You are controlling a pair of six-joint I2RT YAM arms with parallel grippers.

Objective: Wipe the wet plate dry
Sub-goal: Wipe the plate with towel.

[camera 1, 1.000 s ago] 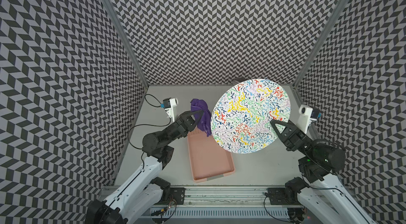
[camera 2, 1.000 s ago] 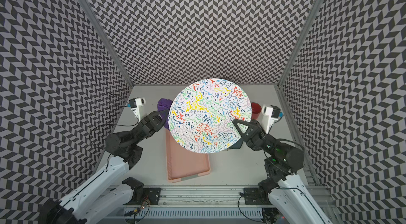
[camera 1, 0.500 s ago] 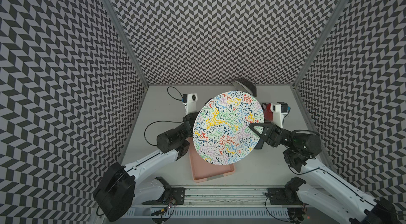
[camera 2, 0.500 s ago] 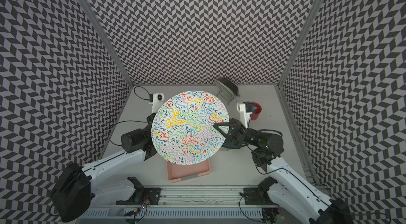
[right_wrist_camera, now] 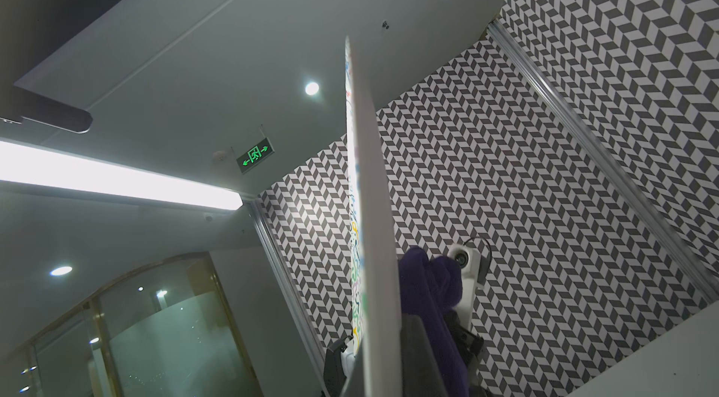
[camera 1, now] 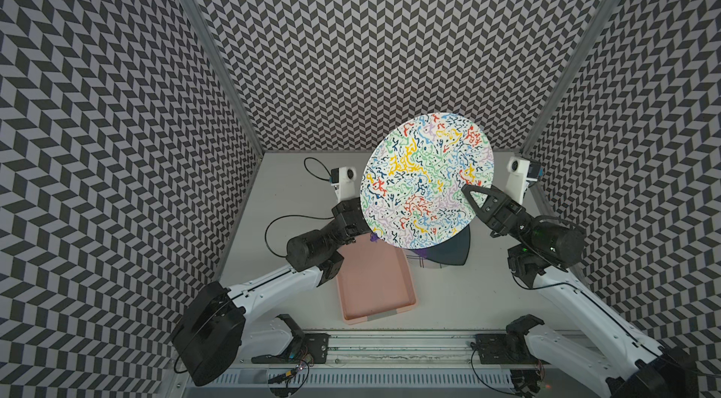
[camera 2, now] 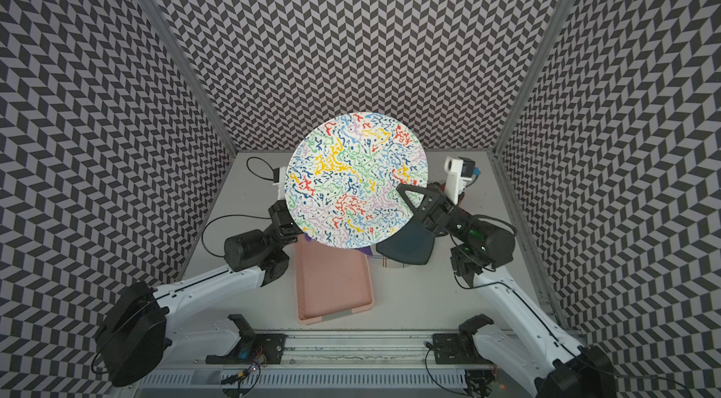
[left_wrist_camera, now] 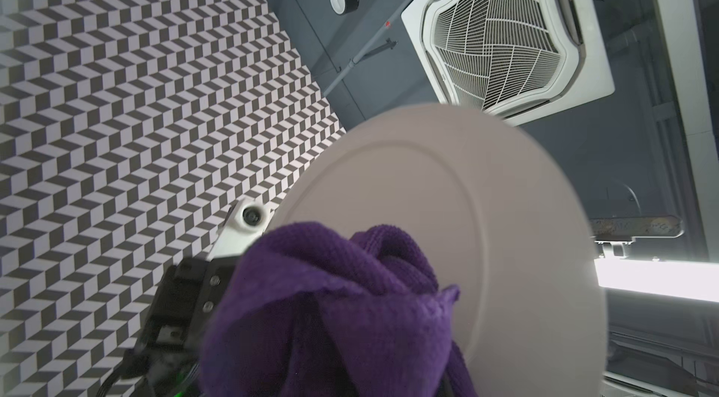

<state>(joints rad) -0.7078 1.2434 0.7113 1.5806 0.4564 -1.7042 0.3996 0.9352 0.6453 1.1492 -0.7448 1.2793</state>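
Observation:
The plate (camera 1: pixel 427 181) (camera 2: pixel 357 179), white with coloured squiggles, is held up in the air, tilted, with its patterned face toward both top views. My right gripper (camera 1: pixel 468 193) (camera 2: pixel 404 191) is shut on its right rim. The left arm's wrist (camera 1: pixel 345 216) reaches behind the plate's left side, and its fingertips are hidden there. In the left wrist view a purple cloth (left_wrist_camera: pixel 330 309) is bunched in the shut jaws against the plate's plain white underside (left_wrist_camera: pixel 486 220). The right wrist view shows the plate edge-on (right_wrist_camera: pixel 369 220) with the cloth (right_wrist_camera: pixel 428 297) behind it.
A pink tray (camera 1: pixel 374 283) lies on the table below the plate. A dark rounded dish (camera 2: pixel 405 246) sits to the tray's right, under my right gripper. Patterned walls enclose three sides, and a rail runs along the front edge.
The plate swung left and lower, then back right and higher. The purple cloth, earlier beside the plate's left edge, is now behind the plate with the left arm.

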